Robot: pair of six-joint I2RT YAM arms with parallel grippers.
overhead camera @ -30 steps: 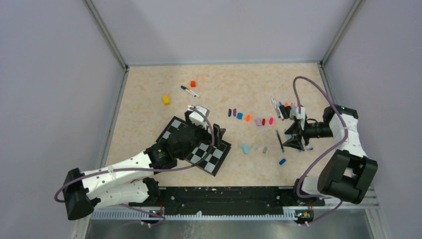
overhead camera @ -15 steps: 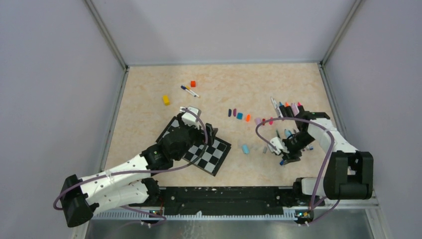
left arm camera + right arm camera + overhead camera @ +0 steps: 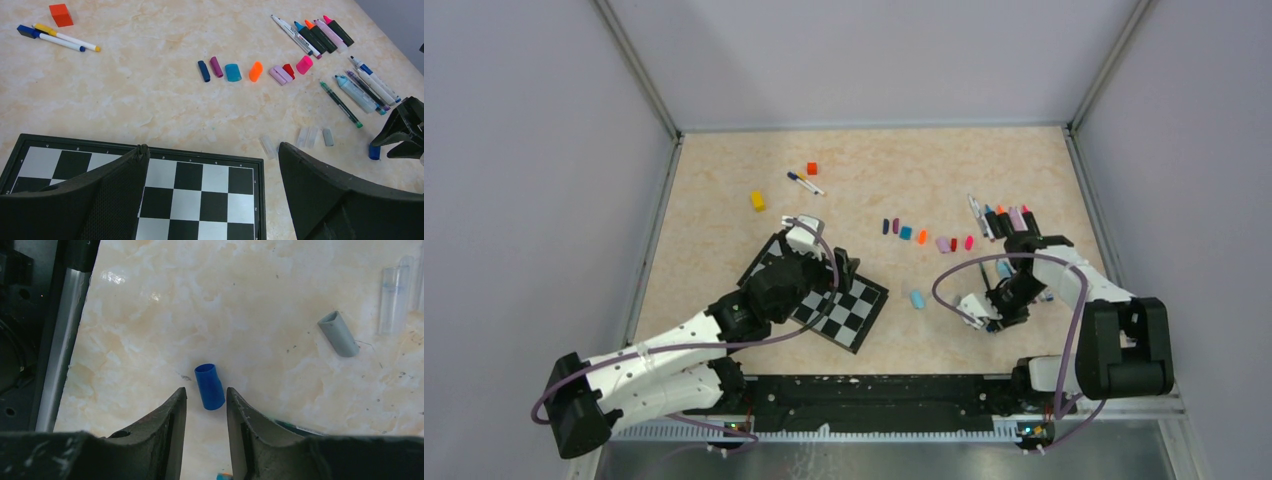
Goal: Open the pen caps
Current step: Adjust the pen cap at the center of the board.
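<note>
A blue pen cap (image 3: 209,386) lies loose on the table between the tips of my right gripper (image 3: 205,389), which is open and low over it; the jaws do not touch it. In the top view that gripper (image 3: 996,317) is at the front right. A row of loose caps (image 3: 255,71) in dark blue, purple, teal, orange, lilac, red and pink lies mid-table (image 3: 922,237). A grey cap (image 3: 339,334) and clear caps (image 3: 303,136) lie near. Several pens (image 3: 1004,218) lie at the right. My left gripper (image 3: 212,147) is open and empty over the chessboard (image 3: 200,190).
The chessboard (image 3: 861,315) lies front centre under my left arm. A light blue cap (image 3: 916,298) lies beside it. An orange-red cube (image 3: 812,168), a yellow block (image 3: 757,200) and two thin pens (image 3: 804,183) lie far left. Grey walls enclose the table; a metal rail (image 3: 57,355) runs near.
My right gripper has swung toward the front and come down over the blue cap. My left gripper has drawn back a little to the left over the chessboard.
</note>
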